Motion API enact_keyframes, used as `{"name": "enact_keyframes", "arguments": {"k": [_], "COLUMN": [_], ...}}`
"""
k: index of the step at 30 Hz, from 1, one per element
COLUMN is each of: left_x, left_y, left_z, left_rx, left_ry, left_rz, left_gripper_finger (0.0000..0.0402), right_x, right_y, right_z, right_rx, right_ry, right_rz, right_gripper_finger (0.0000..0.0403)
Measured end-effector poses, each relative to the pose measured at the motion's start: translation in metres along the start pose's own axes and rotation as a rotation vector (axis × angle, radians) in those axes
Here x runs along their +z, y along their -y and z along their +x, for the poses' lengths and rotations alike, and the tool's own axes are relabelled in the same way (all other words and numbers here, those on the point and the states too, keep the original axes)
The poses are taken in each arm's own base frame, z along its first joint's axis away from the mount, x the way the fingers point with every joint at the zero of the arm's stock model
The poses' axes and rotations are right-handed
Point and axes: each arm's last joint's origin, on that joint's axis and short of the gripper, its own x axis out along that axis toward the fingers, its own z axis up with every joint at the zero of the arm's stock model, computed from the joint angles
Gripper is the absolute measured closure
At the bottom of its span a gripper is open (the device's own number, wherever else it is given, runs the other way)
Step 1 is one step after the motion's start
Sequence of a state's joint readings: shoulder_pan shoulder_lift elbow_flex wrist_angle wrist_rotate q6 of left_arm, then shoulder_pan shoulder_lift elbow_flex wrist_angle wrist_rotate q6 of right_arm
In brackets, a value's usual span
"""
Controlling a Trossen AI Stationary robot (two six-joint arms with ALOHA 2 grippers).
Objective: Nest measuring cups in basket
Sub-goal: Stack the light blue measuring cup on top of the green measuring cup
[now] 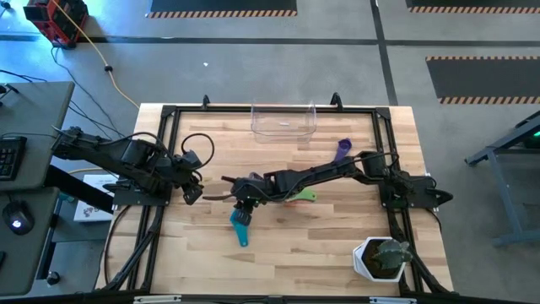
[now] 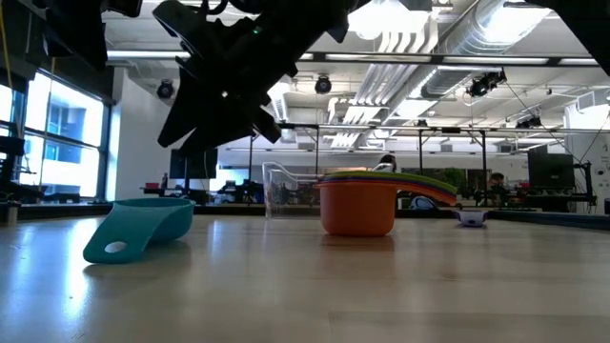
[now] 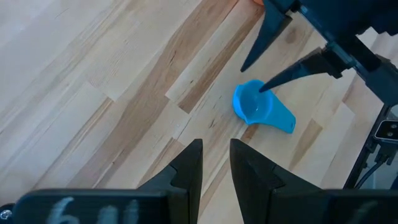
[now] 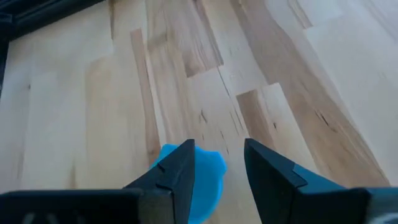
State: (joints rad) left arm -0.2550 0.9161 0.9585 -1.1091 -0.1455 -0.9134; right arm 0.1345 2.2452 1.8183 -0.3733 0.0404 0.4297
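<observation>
1. two dark, near-black jointed arms, built of chunky blocky segments, matte finish.
2. left arm trailing looped black cables beside its wrist.
3. right arm slim and long, thick block at its base.
4. left gripper with two black wedge-shaped fingers tapering to blunt tips.
5. right gripper likewise black, angular, flat-faced fingers.

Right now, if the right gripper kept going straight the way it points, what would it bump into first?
Probably the teal cup. The right gripper points down at the table, its fingers open, with the cup just below them. How close they are is hard to judge.
</observation>
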Motion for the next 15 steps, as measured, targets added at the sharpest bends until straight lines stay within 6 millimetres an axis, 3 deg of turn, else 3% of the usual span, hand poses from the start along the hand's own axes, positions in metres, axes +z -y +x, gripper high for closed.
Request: {"name": "enact_keyframes", "arguments": {"k": [10, 15], "left_x": [0.000, 0.000], "left_y": [0.000, 0.000], "left_z": [0.000, 0.000], "left_rx": [0.000, -0.001], "left_ry": [0.000, 0.001], "left_rz": [0.000, 0.000], "left_gripper_finger": [0.0330, 0.0330], "right_x": [-0.004, -0.014], "right_y": [0.001, 0.003], "right_z": [0.000, 0.014], "right_rx": [-0.004, -0.002], "right_ry": [-0.047, -0.089], "right_rz": [-0.041, -0.032], "right_gripper_finger": [0.0272, 0.0272]}}
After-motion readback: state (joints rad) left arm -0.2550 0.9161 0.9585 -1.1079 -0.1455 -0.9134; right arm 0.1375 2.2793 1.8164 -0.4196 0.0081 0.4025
